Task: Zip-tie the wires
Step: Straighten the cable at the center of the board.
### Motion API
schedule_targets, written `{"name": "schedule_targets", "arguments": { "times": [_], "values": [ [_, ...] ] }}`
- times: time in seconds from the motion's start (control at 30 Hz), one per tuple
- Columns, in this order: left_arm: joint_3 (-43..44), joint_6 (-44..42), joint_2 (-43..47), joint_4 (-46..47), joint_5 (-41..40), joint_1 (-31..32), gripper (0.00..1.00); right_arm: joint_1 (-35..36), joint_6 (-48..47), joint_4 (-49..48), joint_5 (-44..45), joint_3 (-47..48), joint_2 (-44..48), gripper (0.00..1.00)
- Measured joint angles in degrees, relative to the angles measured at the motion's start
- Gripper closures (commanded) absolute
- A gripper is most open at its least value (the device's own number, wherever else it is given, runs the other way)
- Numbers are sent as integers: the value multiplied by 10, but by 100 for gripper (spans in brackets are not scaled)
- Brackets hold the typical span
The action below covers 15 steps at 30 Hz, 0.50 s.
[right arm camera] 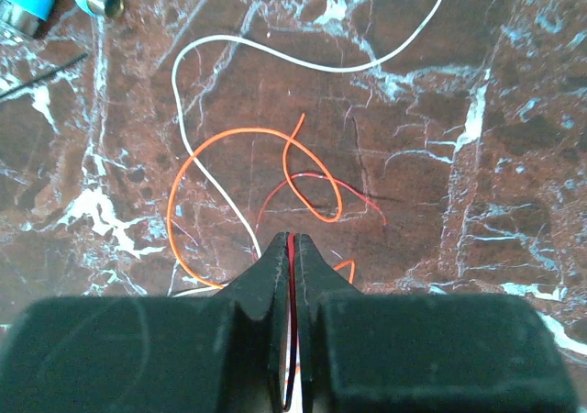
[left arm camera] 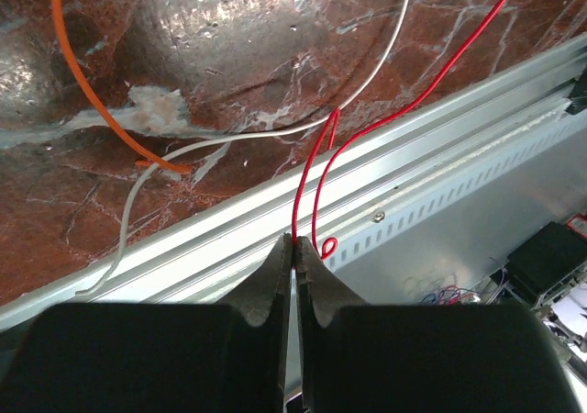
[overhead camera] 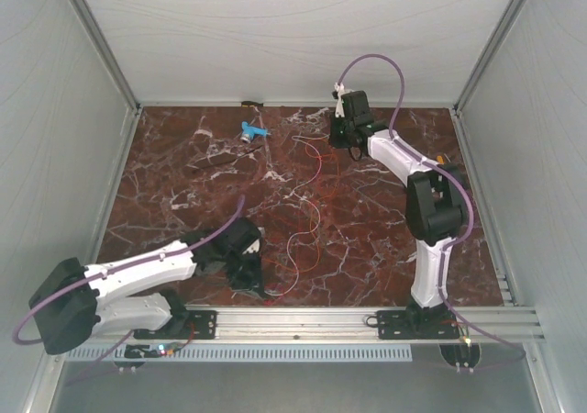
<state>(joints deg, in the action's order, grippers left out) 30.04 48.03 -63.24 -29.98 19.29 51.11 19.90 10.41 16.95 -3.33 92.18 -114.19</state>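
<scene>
Red marble table [overhead camera: 165,184] holds the wires [overhead camera: 316,213], running loosely near-to-far between the 2 arms. Left gripper [left arm camera: 294,246] is closed, pinching a red strand at the near rail [left arm camera: 413,156]; right gripper [right arm camera: 292,243] is closed on a red strand at the far end. Orange and white strands lie loose between, likely needing gathering first

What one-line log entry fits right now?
left gripper: shut on red wire over rail | right gripper: shut on red wire | wires: loose, untied
</scene>
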Motion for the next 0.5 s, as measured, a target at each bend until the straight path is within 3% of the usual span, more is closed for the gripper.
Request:
{"name": "schedule_targets", "arguments": {
  "times": [0.17,0.5],
  "values": [
    [0,-7,-23,0,5,2,100,0,0,9,-12,1,-15,95],
    [1,-18,-45,2,9,11,69,0,0,23,-35,2,-15,65]
  ]
}}
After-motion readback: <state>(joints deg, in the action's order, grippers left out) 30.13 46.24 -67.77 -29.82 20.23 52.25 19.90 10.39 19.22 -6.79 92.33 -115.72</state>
